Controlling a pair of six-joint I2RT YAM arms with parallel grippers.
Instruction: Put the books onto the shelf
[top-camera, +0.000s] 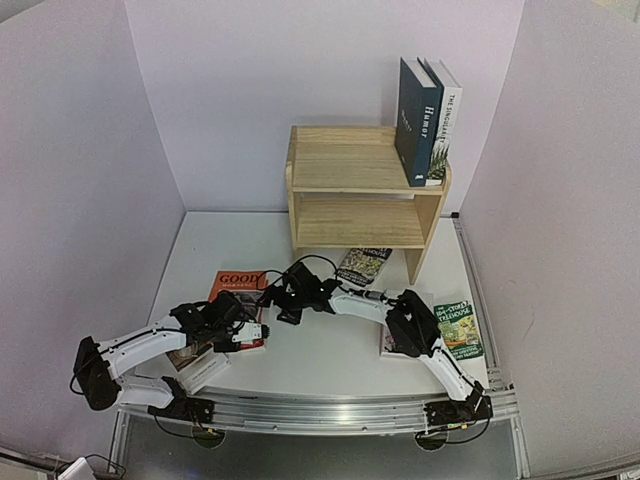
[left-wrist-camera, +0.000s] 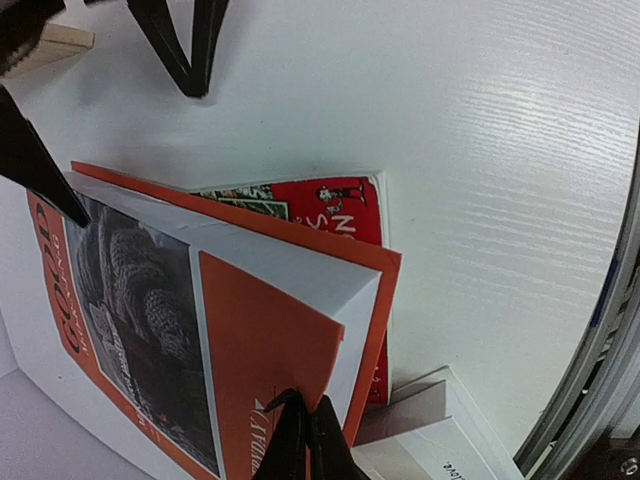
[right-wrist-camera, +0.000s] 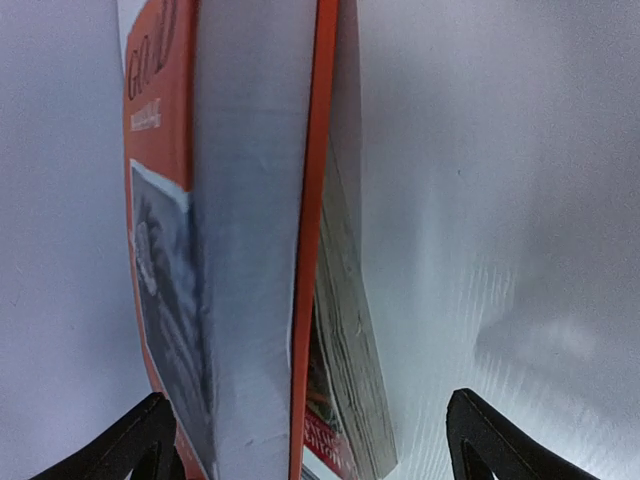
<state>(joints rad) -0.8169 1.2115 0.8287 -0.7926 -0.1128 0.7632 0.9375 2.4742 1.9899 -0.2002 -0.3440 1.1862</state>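
Observation:
An orange book (top-camera: 236, 284) lies at the front left of the table on top of a red book (left-wrist-camera: 345, 205). My left gripper (left-wrist-camera: 305, 435) is shut on the near corner of its front cover, which lies closed on the white page block (left-wrist-camera: 290, 265). My right gripper (right-wrist-camera: 310, 445) is open, its fingers (right-wrist-camera: 130, 450) straddling the right edge of the orange book (right-wrist-camera: 245, 250) and touching nothing. The wooden shelf (top-camera: 352, 168) stands at the back. A dark teal book (top-camera: 416, 120) and a white one (top-camera: 446, 115) stand upright on its top tier at the right.
A dark patterned book (top-camera: 363, 265) lies flat in front of the shelf. A green-covered book (top-camera: 458, 328) and a white one (top-camera: 392, 342) lie at the right, beside the right arm. Another white book (left-wrist-camera: 450, 440) lies next to the red one. Purple walls enclose the table.

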